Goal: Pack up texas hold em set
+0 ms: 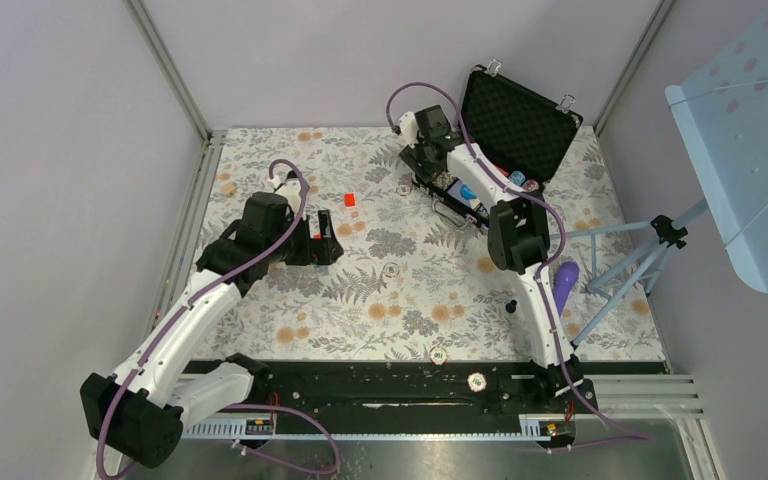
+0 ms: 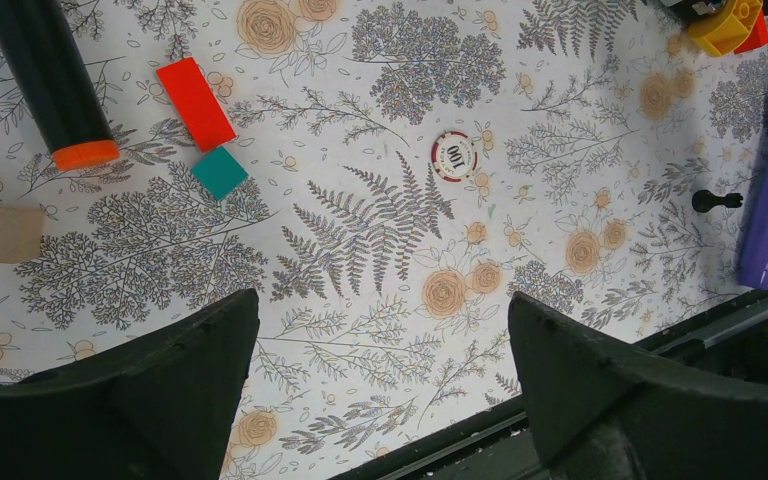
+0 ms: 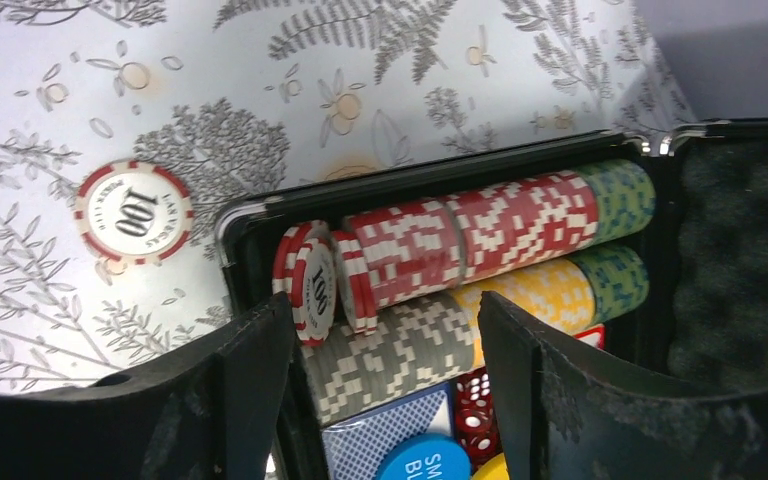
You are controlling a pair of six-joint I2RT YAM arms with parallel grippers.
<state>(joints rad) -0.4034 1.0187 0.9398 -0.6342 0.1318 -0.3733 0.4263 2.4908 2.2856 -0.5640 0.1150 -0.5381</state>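
Bright, diffuse light falls evenly, casting only faint soft shadows on the floral worktop (image 1: 360,290), and all views look reasonably sharp, slightly grainy.

White shells and black joints on left arm (image 1: 175,330) and right arm (image 1: 538,300), 1 purple cable (image 1: 295,180) along each. Black left gripper (image 2: 380,310) and right gripper (image 3: 385,310), 2 wedge fingers (image 2: 160,400) each.
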